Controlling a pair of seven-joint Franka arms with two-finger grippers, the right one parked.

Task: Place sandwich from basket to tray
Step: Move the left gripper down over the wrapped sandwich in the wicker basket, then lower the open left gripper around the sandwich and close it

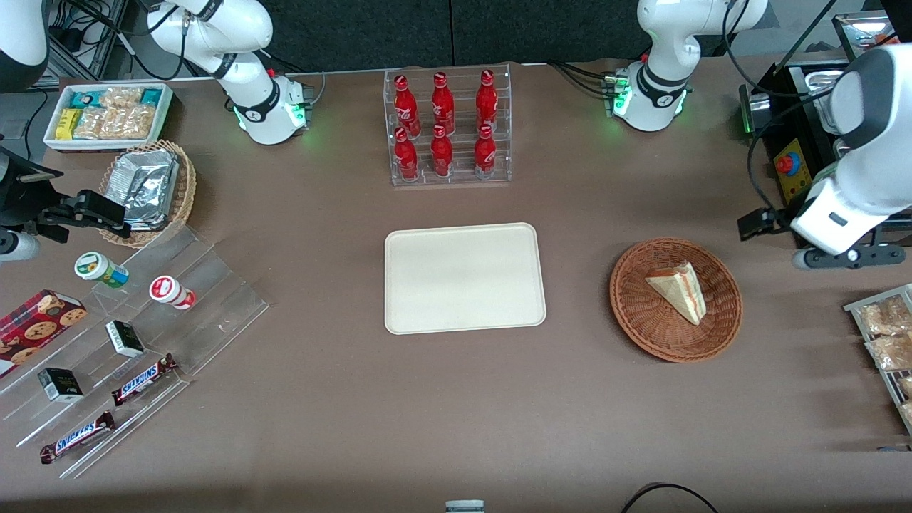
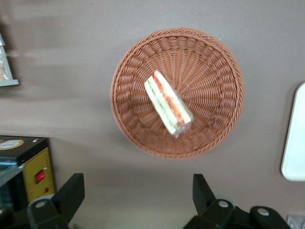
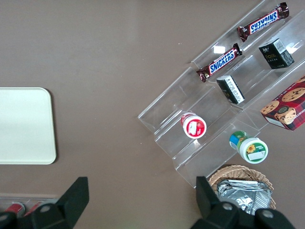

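Legible text is limited to a few items. Two brown-wrapped chocolate bars (image 1: 143, 379) (image 1: 77, 437) on the clear acrylic stepped stand (image 1: 214, 299), toward the parked arm's end of the desk, carry the brand "SNICKERS" in blue letters on white; the same word reads on both bars (image 3: 263, 21) (image 3: 222, 59) in the right wrist view. The six red bottles (image 1: 442, 125) in the clear acrylic rack bear white script lettering in the Coca-Cola style, too small to read with certainty. Print on the small black boxes (image 3: 276, 53), the two white-lidded jars (image 3: 194, 126) and the red biscuit box (image 1: 35, 326) is not legible.

The rig line requires the end effector (image 2: 138, 202): it hangs above the desk just beside the reddish-brown woven basket (image 2: 219, 81), fingers (image 2: 71, 191) spread apart; it bears no readable marking.
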